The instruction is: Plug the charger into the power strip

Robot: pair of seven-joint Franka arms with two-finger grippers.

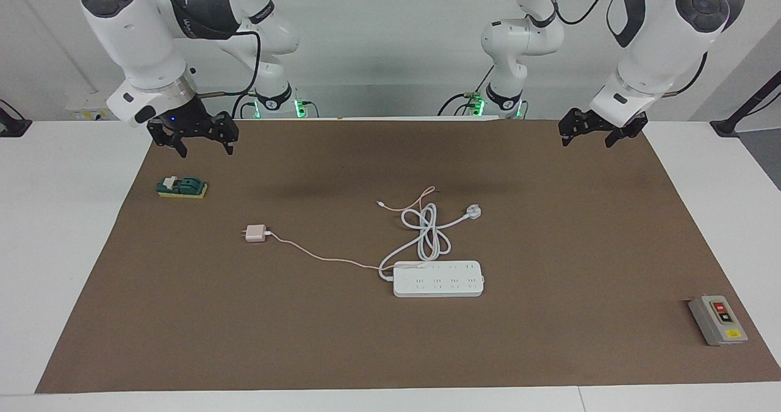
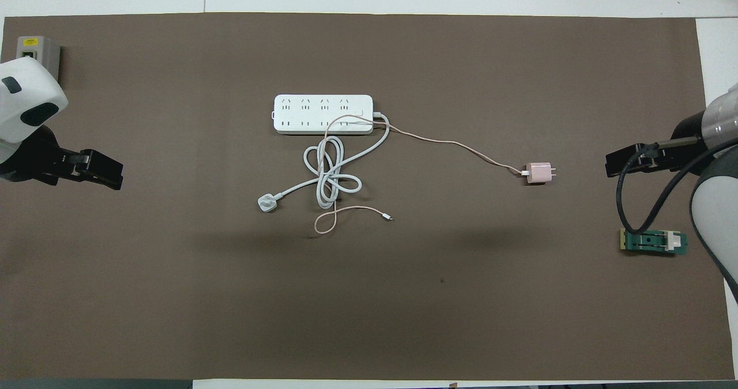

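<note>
The charger (image 1: 255, 234) (image 2: 539, 173), a small pale pink cube, lies on the brown mat (image 1: 549, 339) toward the right arm's end. Its thin pink cable runs across one end of the power strip (image 1: 438, 279) (image 2: 323, 114). The strip is a long white bar lying flat mid-table with its sockets up. Its thick white cord is coiled beside it, nearer to the robots, and ends in a round plug (image 1: 474, 212). My right gripper (image 1: 205, 148) (image 2: 620, 163) hangs open over the mat's corner, holding nothing. My left gripper (image 1: 586, 141) (image 2: 106, 173) waits open over the mat's other corner at the robots' side.
A green switch on a yellow base (image 1: 182, 187) (image 2: 654, 242) lies on the mat below the right gripper. A grey box with a red switch and a yellow label (image 1: 717, 320) (image 2: 37, 49) sits at the left arm's end, farther from the robots than the strip.
</note>
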